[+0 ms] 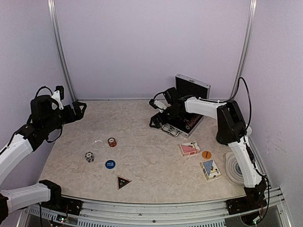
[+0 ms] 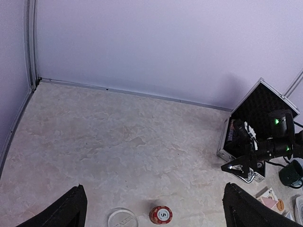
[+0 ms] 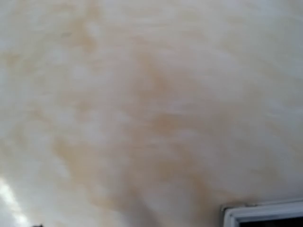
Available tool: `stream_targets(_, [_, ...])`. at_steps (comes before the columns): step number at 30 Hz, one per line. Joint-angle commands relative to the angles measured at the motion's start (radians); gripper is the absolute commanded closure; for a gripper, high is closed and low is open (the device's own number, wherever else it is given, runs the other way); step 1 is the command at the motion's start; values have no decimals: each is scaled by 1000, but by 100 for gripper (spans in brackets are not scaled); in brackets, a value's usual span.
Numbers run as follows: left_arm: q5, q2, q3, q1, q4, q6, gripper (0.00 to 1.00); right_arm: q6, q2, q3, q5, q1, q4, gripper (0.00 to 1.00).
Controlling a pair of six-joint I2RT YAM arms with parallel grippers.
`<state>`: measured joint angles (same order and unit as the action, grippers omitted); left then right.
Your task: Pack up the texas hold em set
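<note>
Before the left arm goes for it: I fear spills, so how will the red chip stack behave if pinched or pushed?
The red chip stack looks like loose discs piled flat, so a side push would probably shear it. Its round sides may slip from an off-centre pinch. Freed chips could roll on the smooth table.

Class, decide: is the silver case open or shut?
Open: the case has its lid standing upright, black lining showing.

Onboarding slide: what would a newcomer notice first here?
The open silver case at back right, the right gripper at its left side, jaws wide. Loose pieces lie in front: red chip stack, blue button, black triangle on the left; red deck and blue deck on the right.
</note>
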<state>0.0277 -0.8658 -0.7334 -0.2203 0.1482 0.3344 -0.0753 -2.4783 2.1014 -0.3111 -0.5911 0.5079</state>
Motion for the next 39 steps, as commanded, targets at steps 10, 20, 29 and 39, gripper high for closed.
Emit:
stream_targets(10, [30, 7, 17, 21, -32, 11, 1, -158, -52, 25, -140, -152, 41, 1])
stream_targets(20, [32, 7, 17, 27, -33, 12, 1, -234, -56, 36, -149, -223, 63, 1])
stream_targets(29, [33, 8, 17, 28, -33, 11, 1, -297, -48, 35, -165, -280, 92, 1])
stream_targets(39, [32, 17, 19, 28, -31, 11, 1, -367, -31, 12, -193, -316, 137, 1])
